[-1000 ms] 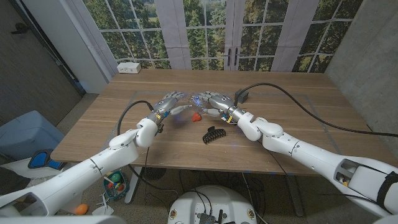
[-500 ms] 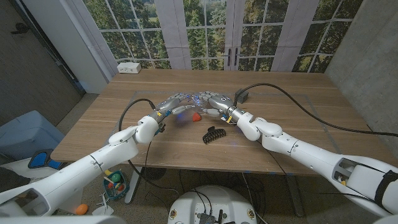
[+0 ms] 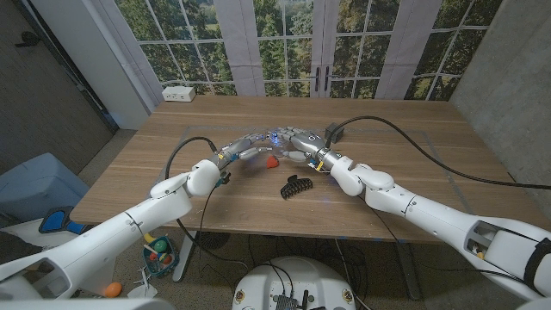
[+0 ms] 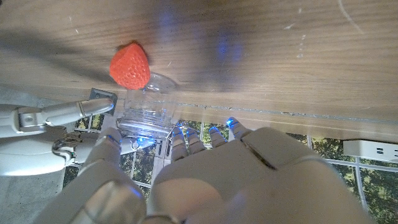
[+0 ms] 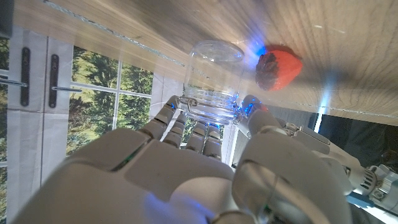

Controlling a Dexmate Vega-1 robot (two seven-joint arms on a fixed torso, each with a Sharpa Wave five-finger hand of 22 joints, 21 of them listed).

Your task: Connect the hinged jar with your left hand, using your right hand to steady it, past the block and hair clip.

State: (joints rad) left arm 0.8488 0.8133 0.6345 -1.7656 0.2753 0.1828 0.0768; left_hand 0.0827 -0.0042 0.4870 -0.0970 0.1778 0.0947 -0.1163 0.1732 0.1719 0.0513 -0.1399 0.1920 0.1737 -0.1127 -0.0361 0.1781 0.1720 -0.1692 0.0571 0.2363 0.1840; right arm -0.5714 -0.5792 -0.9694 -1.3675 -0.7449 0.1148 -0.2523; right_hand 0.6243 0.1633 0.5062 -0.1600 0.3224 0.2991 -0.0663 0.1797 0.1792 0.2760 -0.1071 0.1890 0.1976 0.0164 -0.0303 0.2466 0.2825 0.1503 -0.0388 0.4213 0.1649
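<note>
Left hand: The left hand [image 3: 244, 146] had moved in closer over the last second. A second ago it sat a little back from the middle. Now its fingertips [image 4: 180, 132] were right up at the jar [image 4: 147, 111].
Left fingers: They were wide open and reaching for the top part of the jar. I could not tell if they pressed on it yet.
Right hand: The right hand [image 3: 297, 143] had stayed in the same spot. Its fingers [image 5: 186, 127] were wrapped around the jar and held it steady.
Jar: The clear jar [image 5: 214, 81] stood on the wooden table [image 3: 405, 155], between the two hands, near the middle. In the head view the hands hid most of it.
Red thing: A small red bumpy thing [image 3: 271, 160] lay on the table just beside the jar, on the robot's side. It looked like a strawberry.
Hair clip: The black hair clip [image 3: 297, 185] lay nearer the robot than the hands. It had not moved.
What it meant: The left hand had got past the red thing and the clip. Closing the jar's lid looked like the next job.
</note>
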